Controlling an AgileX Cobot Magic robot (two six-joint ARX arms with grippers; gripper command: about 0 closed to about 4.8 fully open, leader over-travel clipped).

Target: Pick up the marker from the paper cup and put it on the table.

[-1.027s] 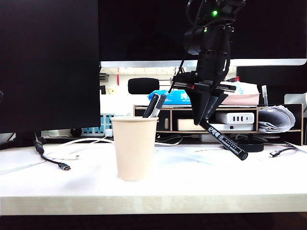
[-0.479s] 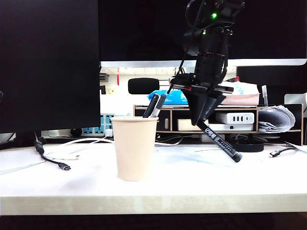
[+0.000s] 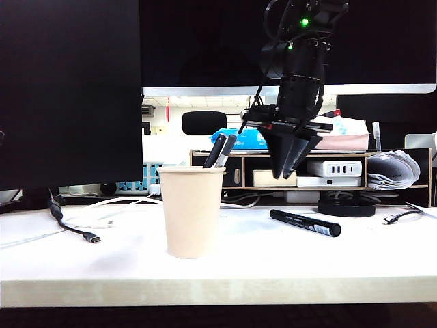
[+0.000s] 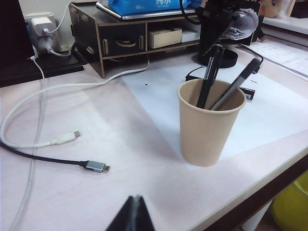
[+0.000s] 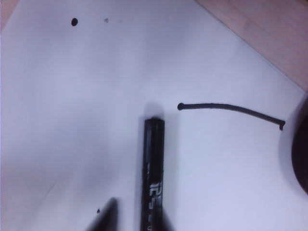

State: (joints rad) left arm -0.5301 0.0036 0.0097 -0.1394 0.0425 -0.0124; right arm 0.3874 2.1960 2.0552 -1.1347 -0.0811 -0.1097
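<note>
The thick black marker (image 3: 305, 223) lies flat on the white table (image 3: 273, 266), to the right of the cream paper cup (image 3: 191, 212). My right gripper (image 3: 288, 174) hangs open above the marker's left end, apart from it and holding nothing. In the right wrist view the marker (image 5: 153, 173) rests on white paper below my right gripper (image 5: 137, 222). Two slimmer black pens (image 3: 220, 150) stand in the cup. In the left wrist view the cup (image 4: 206, 130) stands ahead of my left gripper (image 4: 136, 199), which is shut and empty over the table (image 4: 72, 192).
A dark wooden shelf riser (image 3: 239, 171) and a black round base (image 3: 347, 207) stand behind the marker. A dark monitor (image 3: 68, 89) fills the left. A USB-C cable (image 3: 89, 236) trails at the left. A thin black wire (image 5: 231, 109) lies beyond the marker. A yellow bin (image 4: 293, 207) sits beneath the table's edge.
The marker hung slanted from my right gripper; the jaws let go and it now lies flat on the table. The right gripper stays above it. The cup has not moved.
</note>
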